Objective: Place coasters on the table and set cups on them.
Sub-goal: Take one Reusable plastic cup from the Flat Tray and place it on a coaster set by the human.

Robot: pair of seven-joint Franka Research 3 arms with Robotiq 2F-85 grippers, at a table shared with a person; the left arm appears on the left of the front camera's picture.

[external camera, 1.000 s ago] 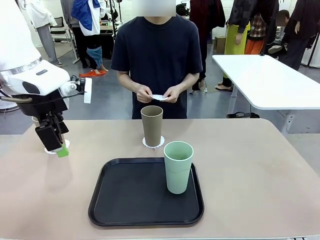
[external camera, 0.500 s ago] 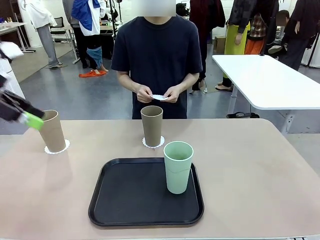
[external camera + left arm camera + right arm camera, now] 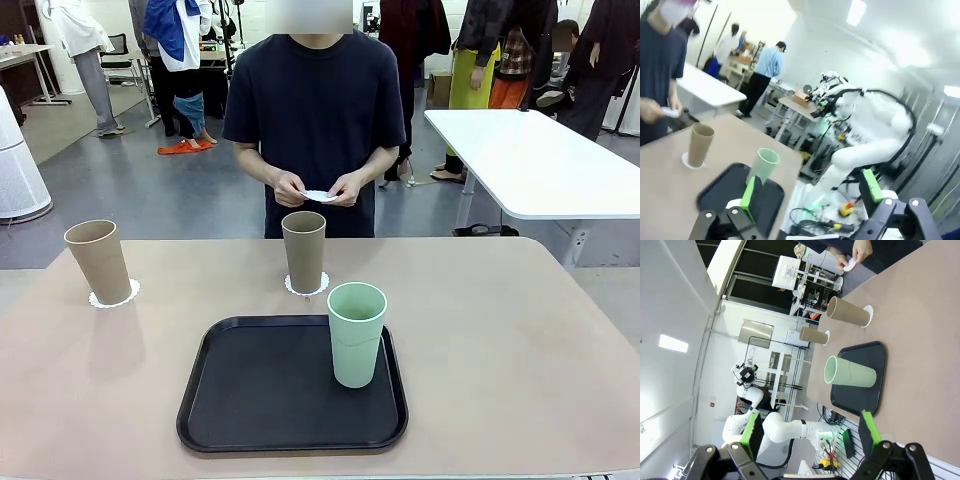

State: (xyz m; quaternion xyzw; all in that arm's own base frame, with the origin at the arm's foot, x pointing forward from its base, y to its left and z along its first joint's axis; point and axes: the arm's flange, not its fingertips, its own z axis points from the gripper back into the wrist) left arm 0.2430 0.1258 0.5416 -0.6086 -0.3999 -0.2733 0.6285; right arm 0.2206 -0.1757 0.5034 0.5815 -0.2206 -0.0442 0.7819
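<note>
On the beige table (image 3: 520, 330) a tan cup (image 3: 98, 260) stands on a coaster (image 3: 114, 297) at the far left. A second tan cup (image 3: 304, 250) stands on a coaster (image 3: 306, 288) in the middle. The mint cup (image 3: 356, 333) is upright on the black tray (image 3: 260, 390). The person holds a third coaster (image 3: 318, 195) in both hands. My left gripper (image 3: 810, 189) is open, high off the table's left side, with the middle tan cup (image 3: 700, 145) and mint cup (image 3: 763, 165) far below. My right gripper (image 3: 809, 430) is open, high off the table's right side.
A white-topped table (image 3: 540, 160) stands behind at the right, with other people standing farther back. The right half of the beige table is bare. The right arm (image 3: 865, 135) shows folded back in the left wrist view.
My left arm has let go of the left tan cup and swung away to the left, out of the front view. The cup stays standing on its coaster.
</note>
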